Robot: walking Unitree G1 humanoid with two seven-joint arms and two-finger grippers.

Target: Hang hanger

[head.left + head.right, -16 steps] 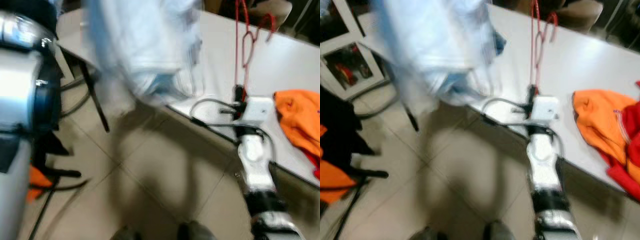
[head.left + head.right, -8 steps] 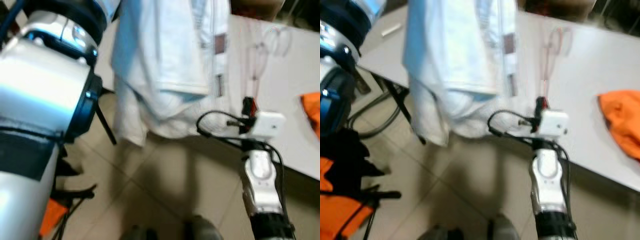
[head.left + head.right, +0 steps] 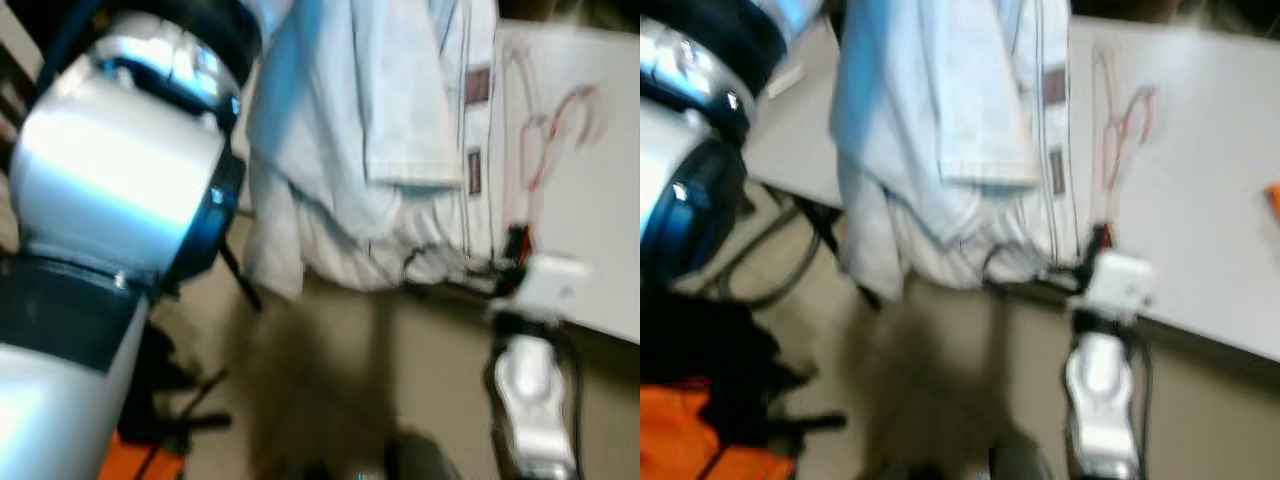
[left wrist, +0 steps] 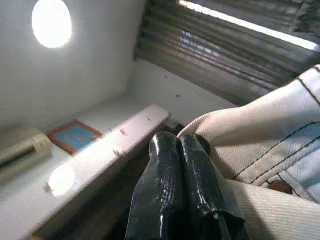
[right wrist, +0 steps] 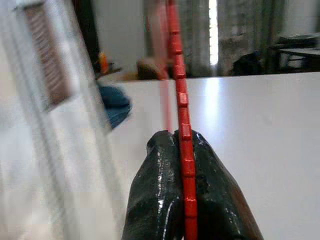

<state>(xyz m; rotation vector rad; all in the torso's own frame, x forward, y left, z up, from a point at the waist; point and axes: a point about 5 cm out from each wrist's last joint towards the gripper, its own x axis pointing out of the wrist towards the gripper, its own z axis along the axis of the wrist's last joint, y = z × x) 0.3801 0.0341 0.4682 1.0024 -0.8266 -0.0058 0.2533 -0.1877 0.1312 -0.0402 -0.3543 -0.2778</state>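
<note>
Red hanger [image 5: 182, 125], one pale garment [image 3: 370, 130]

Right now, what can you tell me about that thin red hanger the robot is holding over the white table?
The thin red hanger looks like plastic, its edge ribbed with small notches. The right gripper is shut on its lower part, the black fingers pinching it from both sides. It rises from the grip, and its curved loops show blurred above the white table. The pale blue garment hangs close beside it; whether they touch cannot be told.
</note>
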